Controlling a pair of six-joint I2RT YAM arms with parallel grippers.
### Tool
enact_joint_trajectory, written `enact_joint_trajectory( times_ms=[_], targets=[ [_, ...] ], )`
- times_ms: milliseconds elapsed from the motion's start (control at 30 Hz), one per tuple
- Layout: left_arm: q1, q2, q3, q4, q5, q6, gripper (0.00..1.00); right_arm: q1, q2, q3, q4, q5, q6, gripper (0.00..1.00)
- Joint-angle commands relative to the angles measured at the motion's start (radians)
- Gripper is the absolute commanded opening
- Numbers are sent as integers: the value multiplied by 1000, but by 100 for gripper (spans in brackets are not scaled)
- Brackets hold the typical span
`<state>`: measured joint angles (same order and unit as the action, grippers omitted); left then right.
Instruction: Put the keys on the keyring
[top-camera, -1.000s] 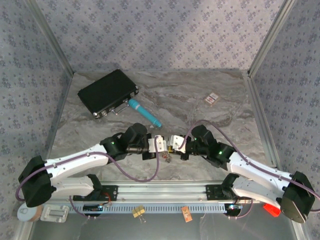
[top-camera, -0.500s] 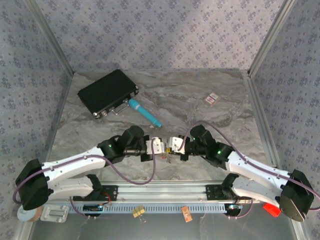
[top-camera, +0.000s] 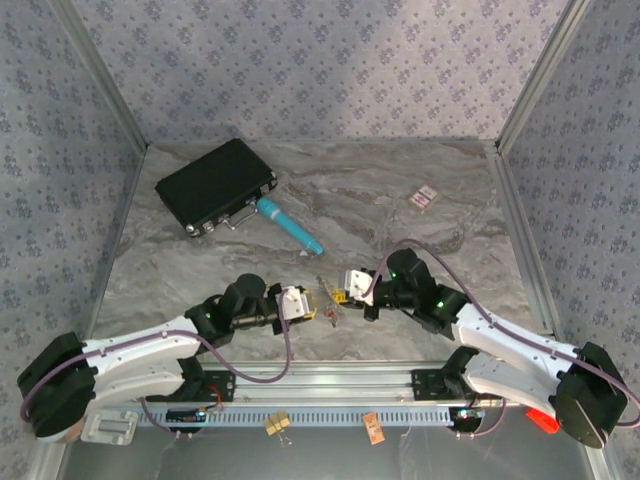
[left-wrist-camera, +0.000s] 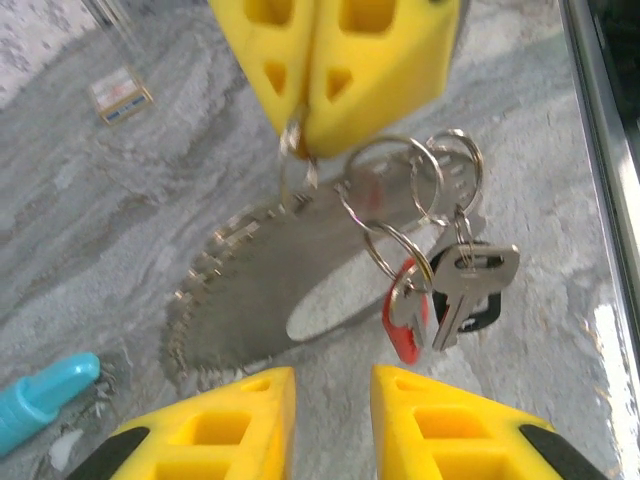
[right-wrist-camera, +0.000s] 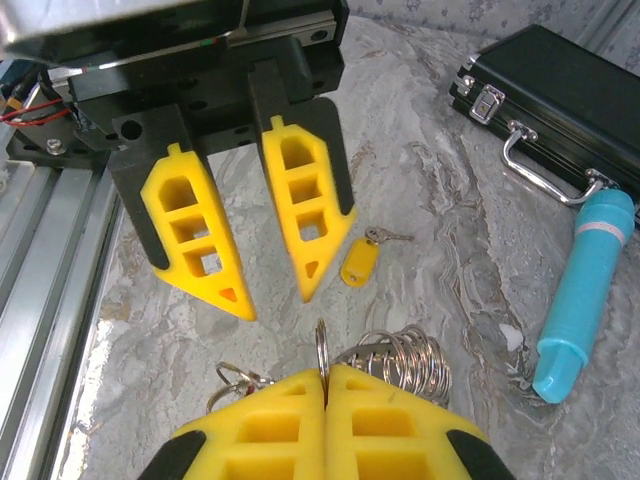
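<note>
Now the keyring (left-wrist-camera: 436, 190) hangs from my right pincer (left-wrist-camera: 305, 140) alone, because the left pincer (left-wrist-camera: 333, 400) has just let go and backed off.

The red key (left-wrist-camera: 404, 325) and a silver key (left-wrist-camera: 470, 280) dangle from the small rings, clear of the desk (left-wrist-camera: 120, 250). The yellow key (right-wrist-camera: 360, 262) lies flat on the desk beyond the left fingers, apart from the ring, so I judge that one is left to fetch. A second ago both pincers met nose to nose at the ring, and the left arm has since drawn back toward its base. My right pincer is fully closed, pinching a thin metal ring edge-on between its tips. My left pincer stands partly open, holding and touching nothing, facing the hanging cluster. The teal tool (right-wrist-camera: 580, 290) and black case (right-wrist-camera: 560, 90) sit close together.
</note>
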<state>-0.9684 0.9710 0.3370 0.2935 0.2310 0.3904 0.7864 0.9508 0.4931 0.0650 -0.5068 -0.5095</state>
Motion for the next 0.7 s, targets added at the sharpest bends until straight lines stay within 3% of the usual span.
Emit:
enact_joint_trajectory(
  times_ms=[0, 667],
  targets=[
    [8, 3, -6, 163, 13, -34, 24, -5, -7, -9, 36, -49, 23, 0],
    [24, 58, -22, 265, 134, -84, 21, 18, 22, -17, 108, -71, 67, 0]
  ],
)
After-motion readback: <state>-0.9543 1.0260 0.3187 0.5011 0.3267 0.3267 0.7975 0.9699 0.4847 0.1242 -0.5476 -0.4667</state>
